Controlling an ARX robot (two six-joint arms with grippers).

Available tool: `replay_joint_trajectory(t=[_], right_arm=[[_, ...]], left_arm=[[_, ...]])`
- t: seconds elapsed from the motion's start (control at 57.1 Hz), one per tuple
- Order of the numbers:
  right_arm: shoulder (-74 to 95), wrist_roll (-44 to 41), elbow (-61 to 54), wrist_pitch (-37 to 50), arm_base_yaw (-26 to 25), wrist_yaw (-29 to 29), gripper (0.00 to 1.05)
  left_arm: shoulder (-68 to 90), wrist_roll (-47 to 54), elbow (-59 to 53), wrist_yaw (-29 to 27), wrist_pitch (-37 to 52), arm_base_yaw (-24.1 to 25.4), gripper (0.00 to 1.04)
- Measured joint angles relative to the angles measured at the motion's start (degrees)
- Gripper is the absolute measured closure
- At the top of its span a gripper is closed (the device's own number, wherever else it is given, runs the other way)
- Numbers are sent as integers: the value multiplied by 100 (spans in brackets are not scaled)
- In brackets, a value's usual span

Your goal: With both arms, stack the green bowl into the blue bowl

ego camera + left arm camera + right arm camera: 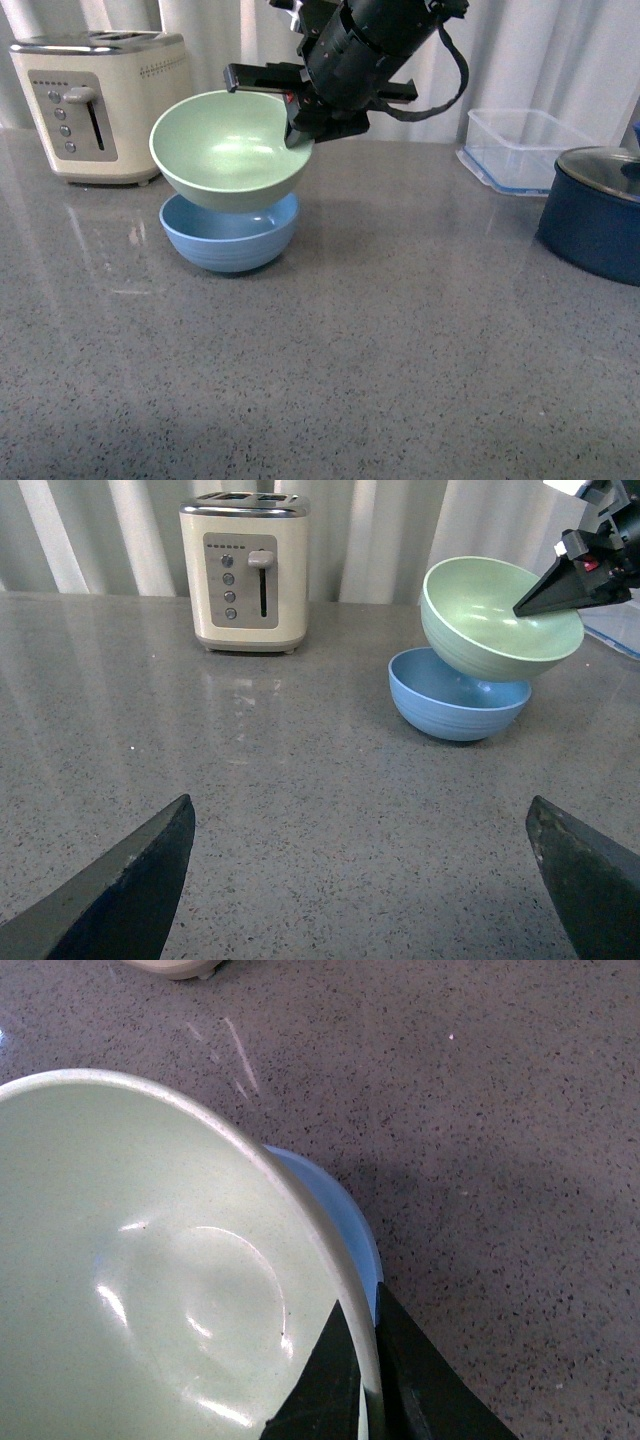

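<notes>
"Two bowls on your tabletop (400, 380): where do they sit?"

"Blue bowl (230, 242) stands upright on the grey stone, in front of the toaster (100, 105) and a little to its right. Green bowl (228, 150) is right above it, tilted, its opening turned toward my front camera and its base dipping into the blue one's mouth. Whether the two touch, I cannot tell."

"What holds the green one?"

"My right jaws, clamped on its rim at the side away from the toaster. One finger (325, 1385) is inside the wall and the other is outside. My right arm (375, 45) hangs above and behind the bowl."

"And your left jaws?"

"Spread wide with nothing between them, low over bare tabletop and well apart from both bowls. From that wrist I see a dark finger (125, 890) at either side and both bowls beyond. A clear tub (525, 145) and a navy pot (595, 220) stand off to my right."
</notes>
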Motion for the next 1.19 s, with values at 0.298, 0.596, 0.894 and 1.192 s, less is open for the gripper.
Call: replay_joint_trajectory(t=[0.298,0.596,0.894,1.192], right_arm=[[400,-39,433,-28,2,-59,104],[417,-85,212,221,-22,-101,104],[334,105,-223,389,-76,24,58],[-428,101,-922,619,-201,70,17]], left_arm=[[0,0,0,0,0,0,7],[0,0,0,2,0,0,7],[0,0,0,2,0,0,7],[0,0,0,2,0,0,7]])
